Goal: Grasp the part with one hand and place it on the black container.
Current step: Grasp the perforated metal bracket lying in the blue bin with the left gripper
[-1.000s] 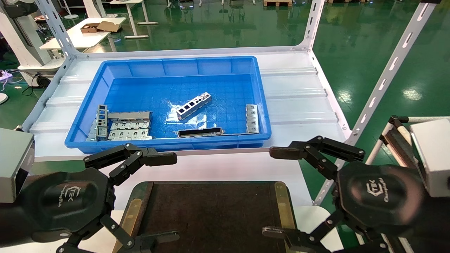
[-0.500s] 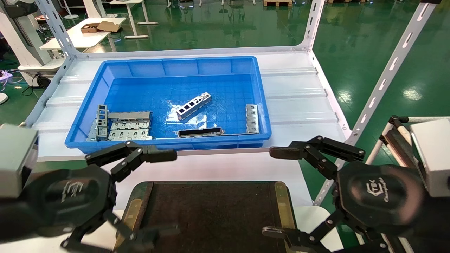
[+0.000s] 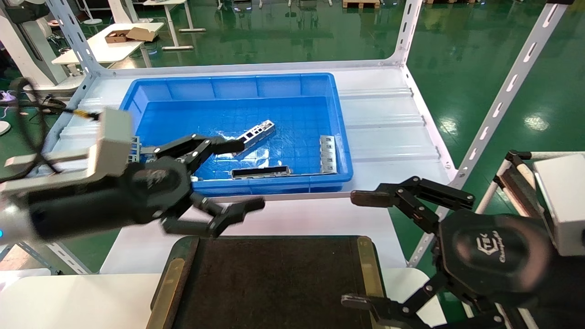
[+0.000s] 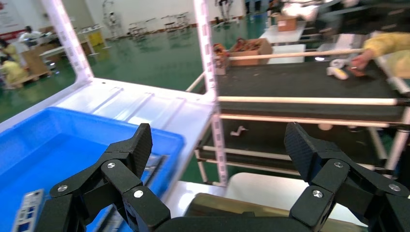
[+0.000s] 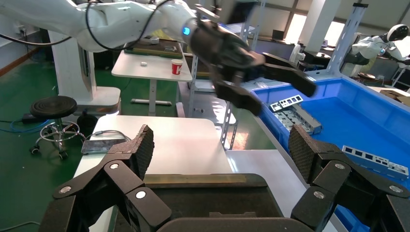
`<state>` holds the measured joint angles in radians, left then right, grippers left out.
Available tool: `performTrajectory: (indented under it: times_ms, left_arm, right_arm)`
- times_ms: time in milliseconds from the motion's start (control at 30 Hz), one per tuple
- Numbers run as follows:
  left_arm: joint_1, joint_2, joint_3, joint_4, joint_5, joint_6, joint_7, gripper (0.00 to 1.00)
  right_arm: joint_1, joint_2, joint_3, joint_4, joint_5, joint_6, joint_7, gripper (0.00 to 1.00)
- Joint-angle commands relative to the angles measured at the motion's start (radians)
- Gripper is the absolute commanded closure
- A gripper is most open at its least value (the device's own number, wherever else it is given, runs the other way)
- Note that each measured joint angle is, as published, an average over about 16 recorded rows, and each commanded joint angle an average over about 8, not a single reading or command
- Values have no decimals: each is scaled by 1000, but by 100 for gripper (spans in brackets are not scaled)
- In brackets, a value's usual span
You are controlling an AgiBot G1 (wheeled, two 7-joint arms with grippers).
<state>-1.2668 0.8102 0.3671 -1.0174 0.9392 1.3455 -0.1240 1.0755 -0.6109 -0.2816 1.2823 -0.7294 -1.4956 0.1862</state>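
Left gripper [image 3: 237, 176]: fingers spread wide, empty, over the blue bin's [image 3: 338, 137] near wall, centre-left of frame.
Right gripper [image 3: 361, 249]: fingers apart, parked lower right.
Part [image 3: 252, 135]: lies diagonally mid-bin, just beyond the upper finger.
Black container [image 3: 274, 283]: bottom centre.
Risk: finger may nudge the part aside, or clip the bin wall.

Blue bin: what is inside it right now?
Inside the blue bin: the part mid-floor, a dark long bar, a bracket by the right wall. The open left hand and its arm cover most of the grey plates.

Factory floor, probably, glossy green floor [image 3: 297, 36], slotted metal racking [image 3: 507, 91], workbenches [image 5: 154, 63]
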Motion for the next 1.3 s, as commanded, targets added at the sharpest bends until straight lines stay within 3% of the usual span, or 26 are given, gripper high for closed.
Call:
performTrajectory:
  times_ms: [33, 533, 767, 1000, 1033, 1067, 1233, 1300]
  left_arm:
    - [-34, 31, 15, 49, 32, -11, 14, 0]
    - [-283, 304, 69, 631, 191, -219, 280, 0]
    - [-345, 419, 70, 848, 222, -460, 385, 0]
    - [-362, 505, 63, 952, 224, -668, 436, 0]
    - [-362, 512, 62, 958, 223, -682, 439, 4]
    - [-361, 518, 61, 964, 221, -692, 442, 15]
    - [-351, 533, 55, 974, 210, -708, 449, 77]
    - [-347, 536, 54, 974, 208, -707, 450, 98]
  right_arm:
    - [0, 0, 0, 0, 0, 0, 0, 0]
    - [0, 1, -1, 0, 1, 1, -1, 0]
    - [0, 1, -2, 0, 1, 1, -1, 0]
    - [1, 1, -2, 0, 2, 1, -1, 1]
    - [1, 1, -2, 0, 2, 1, -1, 8]
    - [1, 1, -2, 0, 2, 1, -1, 18]
    - [1, 1, -3, 0, 2, 1, -1, 80]
    - [1, 1, -3, 0, 2, 1, -1, 97]
